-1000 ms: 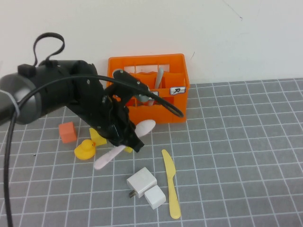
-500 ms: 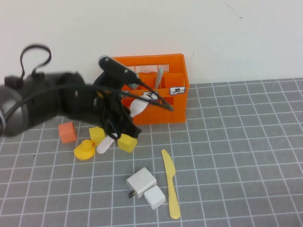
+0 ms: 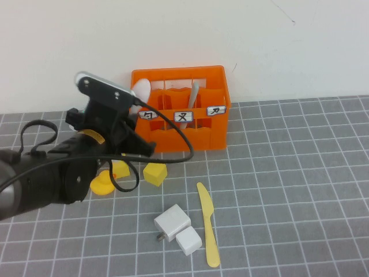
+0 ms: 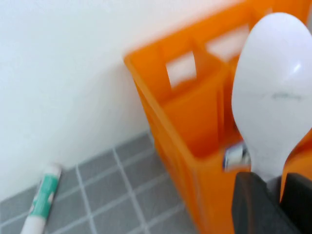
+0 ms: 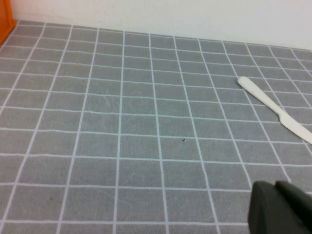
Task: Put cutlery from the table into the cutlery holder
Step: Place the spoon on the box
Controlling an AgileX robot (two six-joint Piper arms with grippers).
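My left gripper [image 3: 136,107] is shut on the pale pink spoon [image 3: 143,90] and holds it upright, bowl up, at the left end of the orange cutlery holder [image 3: 199,124]. In the left wrist view the spoon's bowl [image 4: 273,97] rises from my left gripper [image 4: 275,183] in front of the holder [image 4: 195,122]. The grey fork [image 3: 194,93] stands in a holder compartment. The pale yellow knife [image 3: 207,225] lies on the table [image 3: 300,190]; another, white knife shows in the right wrist view [image 5: 278,116]. My right gripper [image 5: 282,204] is shut and empty above the table, out of the high view.
A yellow cube [image 3: 154,173] lies in front of the holder. A second yellow cube [image 3: 119,169] and a yellow duck [image 3: 99,184] are partly hidden by my left arm. Two white charger blocks [image 3: 173,222] lie left of the knife. A green-white tube [image 4: 43,200] lies by the wall.
My left arm has carried the spoon up and back to the holder's left end. The spoon has turned from slanted to upright.
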